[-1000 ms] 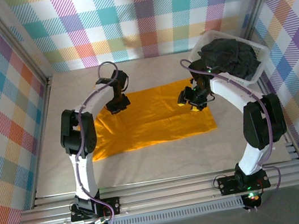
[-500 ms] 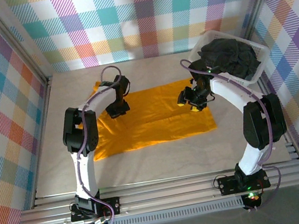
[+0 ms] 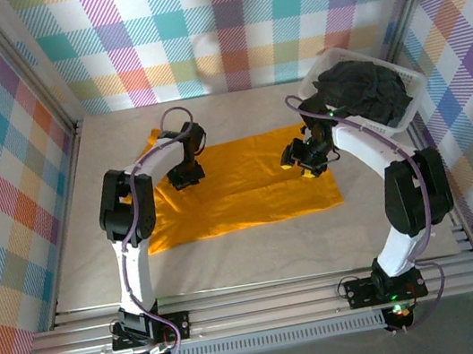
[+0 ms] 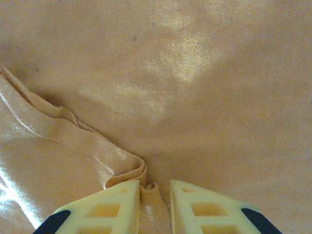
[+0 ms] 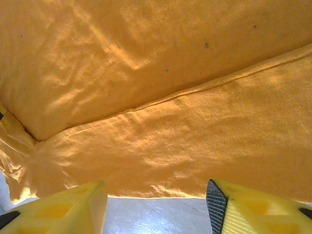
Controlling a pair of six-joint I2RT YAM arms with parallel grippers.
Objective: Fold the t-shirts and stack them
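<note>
Left hand [image 4: 155,184] is right down on the orange t-shirt [image 3: 248,189]. Its fingers are only a sliver apart, with a little nub of the rolled hem [image 4: 73,131] poking up between them. I honestly can't tell if that's a real pinch or if the cloth is just sitting in the gap.

Right hand [image 5: 155,185] is plainly open. The fingers are spread wide with nothing in them, hovering over the near edge of the shirt's right end, and there's bare worktop [image 3: 231,251] between the tips.

The orange shirt lies spread flat in the middle of the worktop, left hand at its far-left part and right hand at the right end. The dark t-shirt [image 3: 363,92] is bunched up in the white basket [image 3: 416,100] at the far right, so that one's not started.

My read is it's setting up a fold on the orange one. To do it well:
- Get a proper bite on the left, with the hem deep between the fingers and not just that nub.
- The right end looks like one layer lying over another, so the right hand should come down over the edge and catch both layers.
- Lift both ends level and keep the cloth lightly taut, otherwise it'll sag and crease.
</note>
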